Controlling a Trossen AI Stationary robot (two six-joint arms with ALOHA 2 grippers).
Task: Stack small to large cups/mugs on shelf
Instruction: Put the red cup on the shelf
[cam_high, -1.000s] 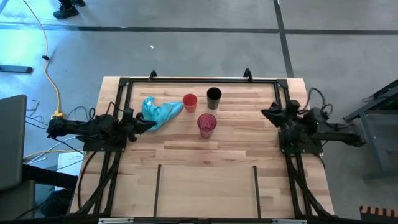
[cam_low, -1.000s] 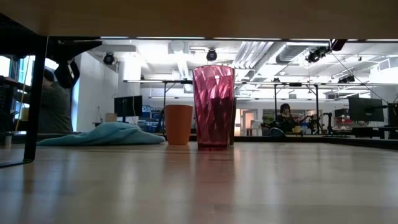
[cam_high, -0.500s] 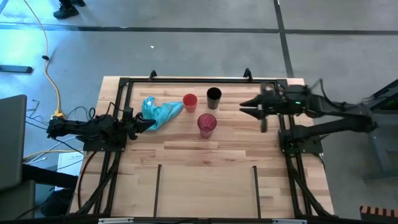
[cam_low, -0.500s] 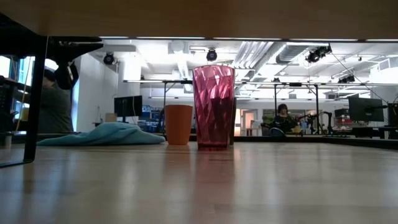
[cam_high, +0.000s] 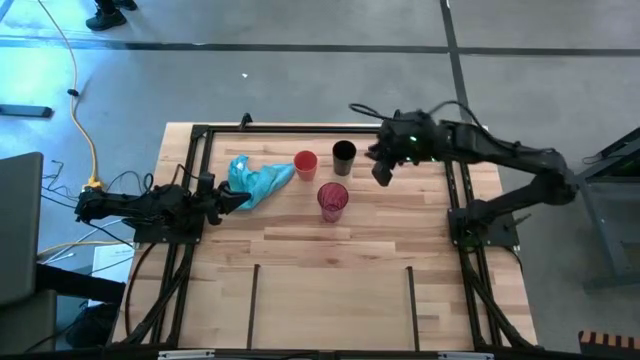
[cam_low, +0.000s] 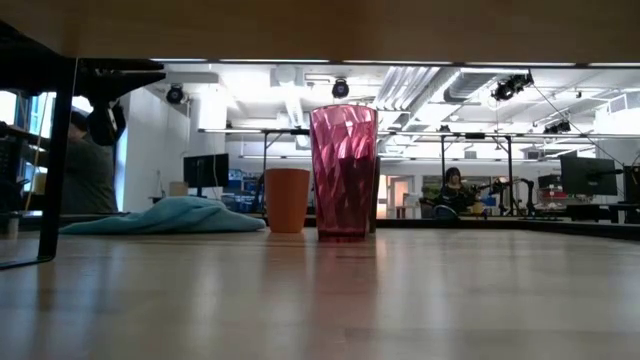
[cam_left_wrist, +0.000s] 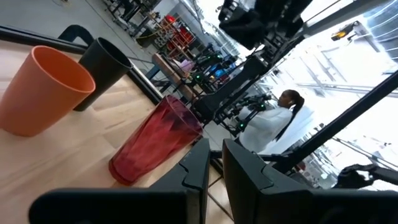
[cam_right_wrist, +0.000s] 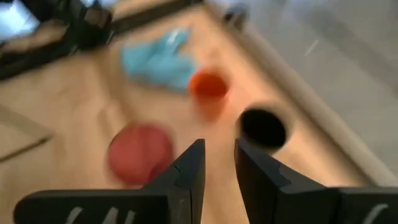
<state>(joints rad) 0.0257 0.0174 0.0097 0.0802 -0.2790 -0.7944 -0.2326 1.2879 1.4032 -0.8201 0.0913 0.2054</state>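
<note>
Low view: mid-sized black plastic cup (cam_low: 374, 195) almost fully hidden behind the tall translucent red-pink cup (cam_low: 343, 172). Right wrist view motion-blurred; small orange cup (cam_right_wrist: 209, 88) and crumpled light-blue cloth (cam_right_wrist: 158, 61) smeared, cloth possibly touching nothing.

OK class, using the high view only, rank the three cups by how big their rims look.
1. red-pink cup, widest rim
2. black cup
3. orange cup

Black and orange look nearly alike from above, so their order is unsure.
</note>
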